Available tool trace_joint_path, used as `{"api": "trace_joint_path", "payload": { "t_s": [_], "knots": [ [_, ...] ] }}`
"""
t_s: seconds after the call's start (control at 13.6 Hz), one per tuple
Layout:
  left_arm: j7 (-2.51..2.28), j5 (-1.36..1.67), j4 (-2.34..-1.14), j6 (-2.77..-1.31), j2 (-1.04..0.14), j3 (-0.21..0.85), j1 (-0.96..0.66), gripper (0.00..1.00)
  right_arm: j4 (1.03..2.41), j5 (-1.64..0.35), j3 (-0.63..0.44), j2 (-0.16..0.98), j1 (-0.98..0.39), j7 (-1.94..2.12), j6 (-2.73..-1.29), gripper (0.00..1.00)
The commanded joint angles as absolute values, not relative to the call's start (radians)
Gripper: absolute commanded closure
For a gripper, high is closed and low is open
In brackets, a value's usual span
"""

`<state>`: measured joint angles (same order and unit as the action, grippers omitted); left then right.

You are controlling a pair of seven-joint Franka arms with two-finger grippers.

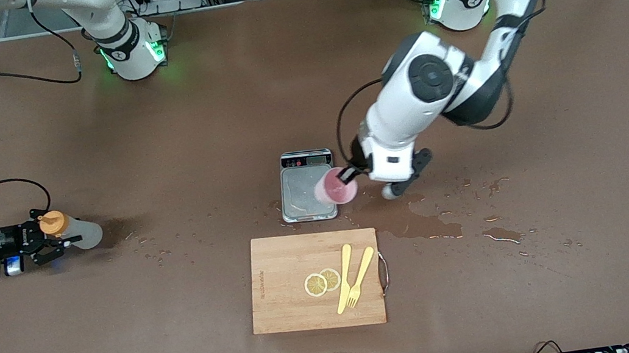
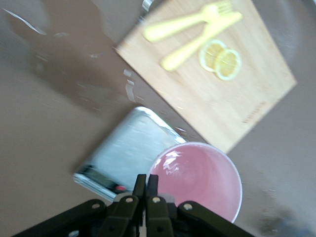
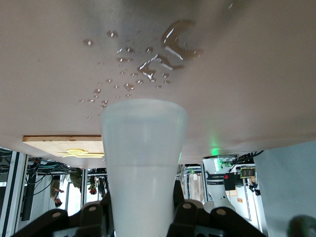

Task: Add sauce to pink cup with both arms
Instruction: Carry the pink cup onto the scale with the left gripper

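Left hand [image 2: 146, 183] pinches pink cup [image 2: 197, 178] rim over the scale [image 2: 126, 148].

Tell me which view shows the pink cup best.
The left wrist view: the cup shows its whole rim and inside, pinched at the rim by the left gripper. The front view shows it small over the scale; the right wrist view misses it.

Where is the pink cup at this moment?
In the front view the pink cup is tilted over the scale, its rim pinched by the left pincer.

Probably a robotics lab: brown-covered table [image 1: 160, 130], equipment racks [image 3: 54, 182] and cabling around it.
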<state>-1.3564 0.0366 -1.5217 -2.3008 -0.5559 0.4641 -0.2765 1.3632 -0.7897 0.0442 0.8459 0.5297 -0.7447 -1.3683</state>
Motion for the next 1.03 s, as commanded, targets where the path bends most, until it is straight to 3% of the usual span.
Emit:
{"api": "trace_joint_path", "payload": {
  "t_s": [0.0, 0.22, 0.59, 0.96],
  "knots": [
    [-1.451, -0.014, -1.440, -2.380, -0.637, 0.375, -0.397, 1.00, 1.328, -0.718, 0.035, 0.787, 0.474, -0.814, -1.357, 0.53],
    [-1.463, -0.015, -1.439, -2.422, -0.679, 0.223, -0.558, 1.00, 1.328, -0.615, 0.037, 0.710, 0.428, -0.871, -1.400, 0.54],
    [-1.453, -0.023, -1.454, -2.264, -0.667, 0.221, -0.584, 1.00, 1.330, -0.434, 0.035, 0.572, 0.304, -1.024, -1.465, 0.54],
    [-1.465, -0.066, -1.456, -2.256, -0.686, 0.219, -0.600, 1.00, 1.328, -0.376, 0.031, 0.535, 0.203, -1.159, -1.468, 0.55]
  ]
}}
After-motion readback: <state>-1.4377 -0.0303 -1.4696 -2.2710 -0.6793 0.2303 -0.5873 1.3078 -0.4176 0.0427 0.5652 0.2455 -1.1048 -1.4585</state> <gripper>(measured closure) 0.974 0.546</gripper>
